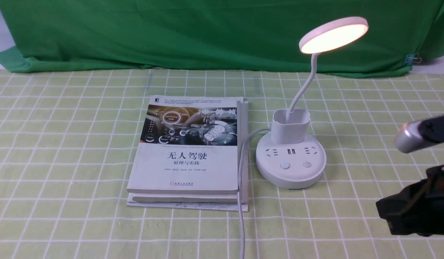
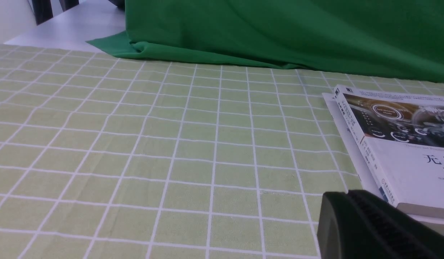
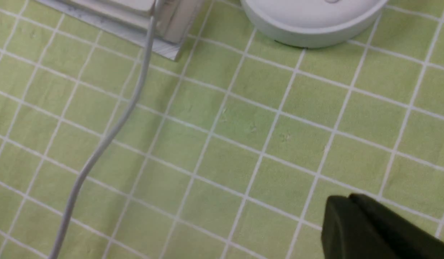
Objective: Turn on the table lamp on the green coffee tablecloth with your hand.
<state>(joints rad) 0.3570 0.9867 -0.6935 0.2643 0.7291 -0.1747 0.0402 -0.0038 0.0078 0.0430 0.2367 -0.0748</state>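
Observation:
The white table lamp stands right of centre on the pale green grid tablecloth (image 1: 63, 144). Its round disc head (image 1: 333, 35) glows warm white. The round base (image 1: 291, 163) carries sockets and two buttons (image 1: 285, 166), and its front rim shows in the right wrist view (image 3: 312, 21). My right gripper (image 1: 382, 210) is shut and empty. It hangs above the cloth to the right of the base and nearer me, not touching it; its black tips show in the right wrist view (image 3: 346, 201). My left gripper (image 2: 346, 196) is shut and empty, low over the cloth left of the books.
A stack of books (image 1: 187, 147) lies left of the lamp, also in the left wrist view (image 2: 405, 144). The lamp's grey cord (image 1: 240, 187) runs along the books' right edge toward me, seen too in the right wrist view (image 3: 110, 136). A dark green backdrop (image 1: 207, 32) hangs behind.

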